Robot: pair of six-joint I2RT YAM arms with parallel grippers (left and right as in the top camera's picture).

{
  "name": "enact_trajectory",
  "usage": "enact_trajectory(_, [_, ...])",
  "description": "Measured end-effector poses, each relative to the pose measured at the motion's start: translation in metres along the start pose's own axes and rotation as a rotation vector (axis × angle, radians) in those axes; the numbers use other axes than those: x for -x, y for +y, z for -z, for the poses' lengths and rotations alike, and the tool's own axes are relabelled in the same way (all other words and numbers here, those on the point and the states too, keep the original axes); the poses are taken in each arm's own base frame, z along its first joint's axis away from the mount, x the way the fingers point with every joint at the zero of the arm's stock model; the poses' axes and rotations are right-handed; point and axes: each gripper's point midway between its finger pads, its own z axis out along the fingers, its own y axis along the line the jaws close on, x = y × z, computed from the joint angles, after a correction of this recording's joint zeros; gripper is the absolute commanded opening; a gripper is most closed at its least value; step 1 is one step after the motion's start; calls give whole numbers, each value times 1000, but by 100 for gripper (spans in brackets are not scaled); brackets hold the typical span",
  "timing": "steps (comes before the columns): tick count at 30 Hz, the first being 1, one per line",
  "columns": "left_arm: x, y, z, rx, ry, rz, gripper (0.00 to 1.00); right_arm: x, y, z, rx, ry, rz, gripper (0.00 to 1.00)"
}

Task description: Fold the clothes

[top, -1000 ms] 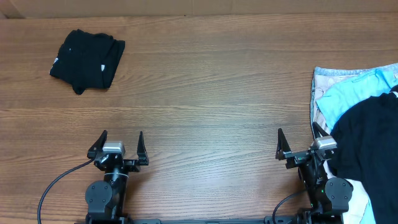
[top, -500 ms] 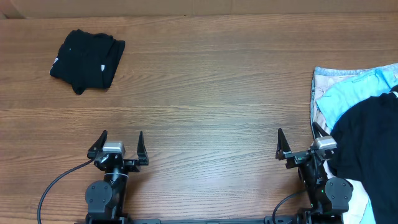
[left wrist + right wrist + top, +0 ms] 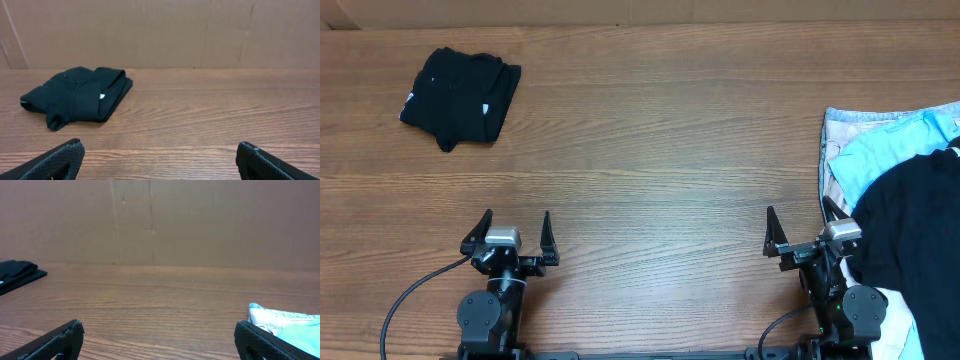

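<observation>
Clothes (image 3: 885,150) look soft to us: a folded black T-shirt (image 3: 75,97) with a white tag (image 3: 102,96) lies far left on the brown wooden table (image 3: 670,150), a black and light-blue heap (image 3: 910,230) sits at the right edge, and our left gripper (image 3: 515,222) and right gripper (image 3: 798,225) both gape wide, holding nothing.

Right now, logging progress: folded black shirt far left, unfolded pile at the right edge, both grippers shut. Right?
No: the overhead view shows the left gripper and right gripper open, spread wide and empty. The folded black shirt and pile sit as you say.
</observation>
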Motion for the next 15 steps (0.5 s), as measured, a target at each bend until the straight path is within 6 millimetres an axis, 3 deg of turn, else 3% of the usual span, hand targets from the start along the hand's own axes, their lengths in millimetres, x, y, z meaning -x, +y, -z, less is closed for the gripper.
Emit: enact_trajectory(15, [0, 4, 0, 23, 0, -35, 100, 0, 0, 0, 0, 0, 0, 100])
